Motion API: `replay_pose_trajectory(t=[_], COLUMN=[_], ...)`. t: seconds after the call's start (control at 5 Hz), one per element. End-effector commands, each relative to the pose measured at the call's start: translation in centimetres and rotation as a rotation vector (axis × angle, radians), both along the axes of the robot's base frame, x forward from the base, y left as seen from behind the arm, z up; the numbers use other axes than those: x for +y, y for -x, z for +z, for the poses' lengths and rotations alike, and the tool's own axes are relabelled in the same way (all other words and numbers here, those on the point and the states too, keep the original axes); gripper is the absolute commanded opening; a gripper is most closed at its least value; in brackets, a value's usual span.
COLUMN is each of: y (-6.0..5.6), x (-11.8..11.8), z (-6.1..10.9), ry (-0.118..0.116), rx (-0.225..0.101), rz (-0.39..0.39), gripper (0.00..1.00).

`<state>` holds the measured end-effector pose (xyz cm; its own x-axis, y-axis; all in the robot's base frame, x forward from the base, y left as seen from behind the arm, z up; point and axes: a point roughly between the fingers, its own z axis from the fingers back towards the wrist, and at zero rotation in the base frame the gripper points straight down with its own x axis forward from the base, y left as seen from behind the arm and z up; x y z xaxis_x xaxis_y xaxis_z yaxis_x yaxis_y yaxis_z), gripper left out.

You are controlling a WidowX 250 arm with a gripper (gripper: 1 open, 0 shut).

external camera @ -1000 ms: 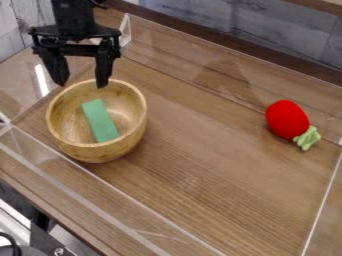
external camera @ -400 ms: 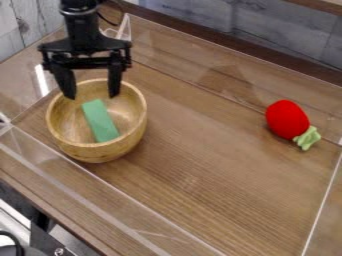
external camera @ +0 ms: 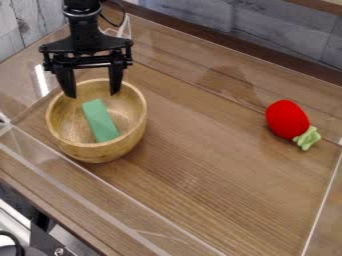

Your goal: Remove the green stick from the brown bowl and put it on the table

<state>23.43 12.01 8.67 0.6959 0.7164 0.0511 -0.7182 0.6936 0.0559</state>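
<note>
The brown bowl (external camera: 96, 148), round and wooden, stands on the table's left side. Inside it the green stick (external camera: 99, 120) lies flat, pointing roughly from the far rim toward the near one. My black gripper (external camera: 91, 90) hangs straight down over the bowl's far half, open wide, one finger (external camera: 62, 84) on the left and the other finger (external camera: 123, 79) on the right. Both tips sit just above the stick's far end, at about the height of the rim. Nothing is between the fingers.
A red strawberry-like toy (external camera: 286, 118) with a green stem lies at the right. Low clear plastic walls (external camera: 321, 215) fence the wooden table (external camera: 214, 170) on all sides. A brick-pattern wall runs behind.
The gripper has shifted right to hang over the bowl, rolled about its vertical axis so its fingers straddle the stick, and dropped slightly. The stick and bowl have not moved.
</note>
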Motion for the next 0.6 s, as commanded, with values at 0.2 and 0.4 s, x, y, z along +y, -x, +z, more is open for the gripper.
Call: replay_pose_trajectory(t=[0.2, 0.4], y=[-0.9, -0.8], x=[1.0, 1.3], z=[-1.6, -1.4], ry=[-0.062, -0.080], rx=[-0.059, -0.080], rz=[0.023, 0.003], gripper=[1.00, 1.00])
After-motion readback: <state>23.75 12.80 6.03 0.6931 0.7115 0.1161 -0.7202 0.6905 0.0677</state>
